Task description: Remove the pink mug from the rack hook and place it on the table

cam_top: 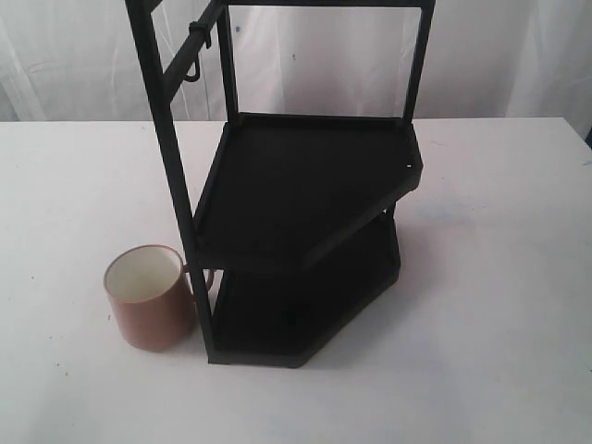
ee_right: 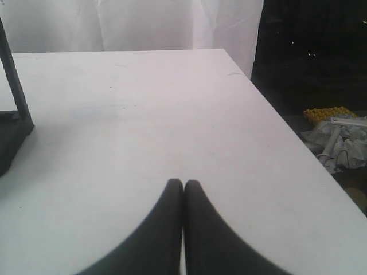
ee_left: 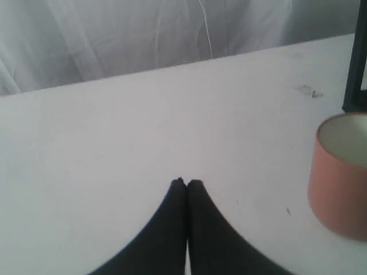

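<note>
The pink mug [cam_top: 148,298] stands upright on the white table [cam_top: 499,305], just left of the black rack's front post, its handle toward the rack. The left wrist view catches the mug [ee_left: 339,177] at its edge. The rack hook [cam_top: 192,72] on the slanted top bar hangs bare. My left gripper [ee_left: 186,183] is shut with nothing in it, over bare table some way from the mug. My right gripper [ee_right: 184,183] is shut and empty too, over the table near its side edge. Neither gripper shows in the exterior view.
The tall black two-shelf rack [cam_top: 310,176] stands mid-table; its base corner [ee_right: 12,134] shows in the right wrist view. White curtains hang behind the table. Past the table's edge [ee_right: 289,129] lies floor clutter [ee_right: 338,132].
</note>
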`<state>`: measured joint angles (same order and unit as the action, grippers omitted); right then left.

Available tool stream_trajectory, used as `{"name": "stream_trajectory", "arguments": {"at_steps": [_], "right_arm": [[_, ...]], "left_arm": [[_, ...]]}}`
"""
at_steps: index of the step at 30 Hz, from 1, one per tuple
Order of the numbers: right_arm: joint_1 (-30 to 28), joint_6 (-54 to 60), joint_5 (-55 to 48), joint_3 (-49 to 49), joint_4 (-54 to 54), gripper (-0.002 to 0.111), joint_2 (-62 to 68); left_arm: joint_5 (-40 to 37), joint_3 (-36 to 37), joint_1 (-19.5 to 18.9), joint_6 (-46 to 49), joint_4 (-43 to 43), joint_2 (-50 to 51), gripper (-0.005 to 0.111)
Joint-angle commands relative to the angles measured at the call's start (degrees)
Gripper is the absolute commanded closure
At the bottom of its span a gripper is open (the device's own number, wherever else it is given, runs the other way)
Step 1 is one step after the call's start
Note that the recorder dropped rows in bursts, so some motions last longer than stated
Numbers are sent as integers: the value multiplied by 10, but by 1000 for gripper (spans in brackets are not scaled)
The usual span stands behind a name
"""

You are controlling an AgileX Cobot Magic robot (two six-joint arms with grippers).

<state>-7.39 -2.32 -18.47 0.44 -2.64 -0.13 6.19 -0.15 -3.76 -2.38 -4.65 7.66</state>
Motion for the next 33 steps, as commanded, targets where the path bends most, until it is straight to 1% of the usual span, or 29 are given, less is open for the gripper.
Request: {"name": "stream_trajectory", "arguments": {"at_steps": [1, 3, 5, 6, 11, 13, 15, 17, 19, 33], "right_arm": [[-4, -1, 4, -4, -2, 108, 1], [-4, -1, 4, -4, -2, 108, 1], [-4, -1, 4, -4, -2, 108, 1], [-4, -1, 4, -4, -2, 108, 1], [-4, -1, 4, -4, -2, 108, 1], [-4, -1, 4, -4, -2, 108, 1], [-4, -1, 4, -4, -2, 108, 1], [-4, -1, 4, -4, -2, 108, 1], [-4, -1, 4, -4, -2, 108, 1], [-4, -1, 4, -4, -2, 108, 1]], "left_arm": [[105, 1, -1, -4, 7, -3, 107], [131, 1, -1, -4, 7, -3, 107], [127, 1, -1, -4, 7, -3, 107], [98, 1, -1, -4, 7, -3, 107], [13, 1, -1, -3, 7, -3, 107], [-44, 1, -1, 2, 1, -10, 107], [-178, 1, -21, 9, 16, -77, 107], [-223, 1, -39, 9, 20, -77, 107], [-224, 1, -48, 10, 20, -77, 107], [-223, 1, -47, 24, 20, -77, 107]]}}
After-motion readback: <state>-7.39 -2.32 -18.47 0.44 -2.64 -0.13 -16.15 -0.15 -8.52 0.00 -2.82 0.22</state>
